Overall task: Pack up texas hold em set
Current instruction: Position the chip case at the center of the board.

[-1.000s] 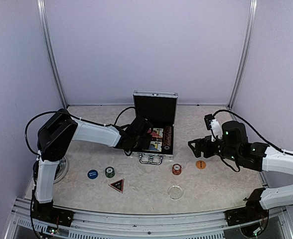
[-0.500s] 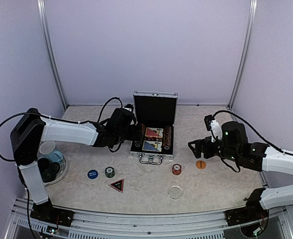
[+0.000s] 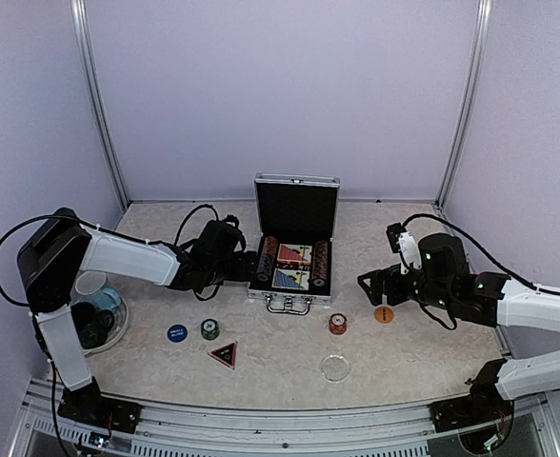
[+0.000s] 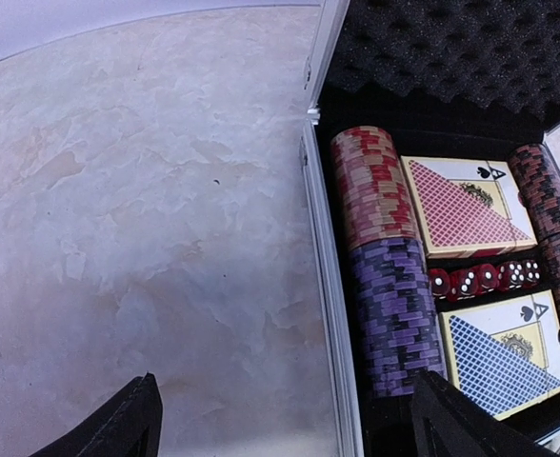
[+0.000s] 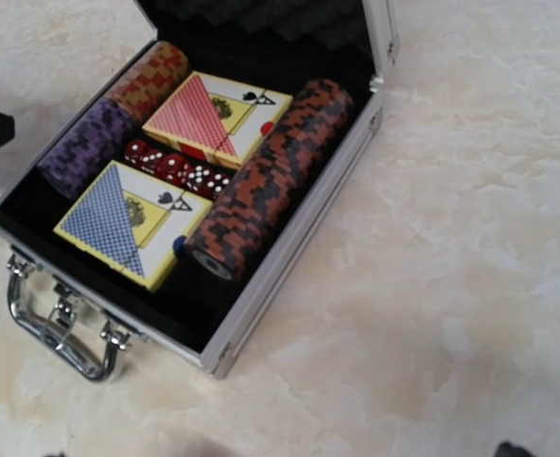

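- Marbled beige tabletop (image 3: 423, 352) carries the small silver aluminium briefcase (image 3: 297, 208) at its centre, lid upright, with chip rows (image 4: 385, 257) and two card decks (image 5: 175, 157) inside.
- Red loose chip stack (image 3: 338, 324) and round orange button (image 3: 384, 314) lie at its 4 o'clock.
- Black left gripper (image 3: 249, 264) at 9 o'clock and black right gripper (image 3: 368, 282) at 3 o'clock both gape wide, holding nothing.

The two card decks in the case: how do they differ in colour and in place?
The red deck has a red patterned half; the blue deck has a blue one. The red deck lies on the lid side of the dice; the blue deck lies on the handle side. Both lie flat between the chip rows and show a spade in one corner.
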You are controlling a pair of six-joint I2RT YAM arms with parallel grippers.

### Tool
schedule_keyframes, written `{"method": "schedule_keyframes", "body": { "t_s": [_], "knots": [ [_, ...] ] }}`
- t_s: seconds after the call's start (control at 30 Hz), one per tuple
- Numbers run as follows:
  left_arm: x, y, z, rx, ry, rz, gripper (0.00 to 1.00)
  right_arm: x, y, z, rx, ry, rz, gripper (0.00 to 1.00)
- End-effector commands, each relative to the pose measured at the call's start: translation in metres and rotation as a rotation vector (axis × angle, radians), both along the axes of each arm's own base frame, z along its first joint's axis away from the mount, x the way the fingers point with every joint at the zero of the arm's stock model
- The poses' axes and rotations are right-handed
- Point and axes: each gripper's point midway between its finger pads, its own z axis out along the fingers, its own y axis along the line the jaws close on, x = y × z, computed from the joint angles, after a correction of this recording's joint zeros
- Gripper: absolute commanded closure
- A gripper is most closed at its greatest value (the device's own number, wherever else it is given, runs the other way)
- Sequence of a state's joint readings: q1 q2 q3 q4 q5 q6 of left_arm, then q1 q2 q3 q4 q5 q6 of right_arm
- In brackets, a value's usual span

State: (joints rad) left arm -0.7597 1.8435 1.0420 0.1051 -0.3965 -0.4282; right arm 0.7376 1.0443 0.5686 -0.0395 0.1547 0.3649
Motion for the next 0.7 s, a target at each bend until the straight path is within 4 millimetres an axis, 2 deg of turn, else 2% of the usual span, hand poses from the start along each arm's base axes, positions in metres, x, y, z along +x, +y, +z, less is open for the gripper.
{"method": "schedule_keyframes", "body": {
  "t_s": [0.0, 0.23, 0.53, 0.67],
  "knots": [
    [0.001, -0.008, -0.001, -0.086, 0.012, -0.026, 0.1, 0.0, 0.004, 0.0, -0.002, -0.005, 0.012, 0.03],
    [-0.008, -0.018, -0.023, -0.132, 0.078, -0.067, 0.1, 0.001, 0.006, -0.005, -0.012, 0.009, 0.018, 0.03],
    [-0.016, -0.031, -0.028, -0.168, 0.099, -0.108, 0.1, 0.002, 0.011, -0.009, -0.014, 0.02, 0.035, 0.03],
    [-0.016, -0.032, -0.029, -0.167, 0.102, -0.109, 0.1, 0.001, 0.016, -0.02, -0.007, 0.049, 0.048, 0.03]
  ]
}}
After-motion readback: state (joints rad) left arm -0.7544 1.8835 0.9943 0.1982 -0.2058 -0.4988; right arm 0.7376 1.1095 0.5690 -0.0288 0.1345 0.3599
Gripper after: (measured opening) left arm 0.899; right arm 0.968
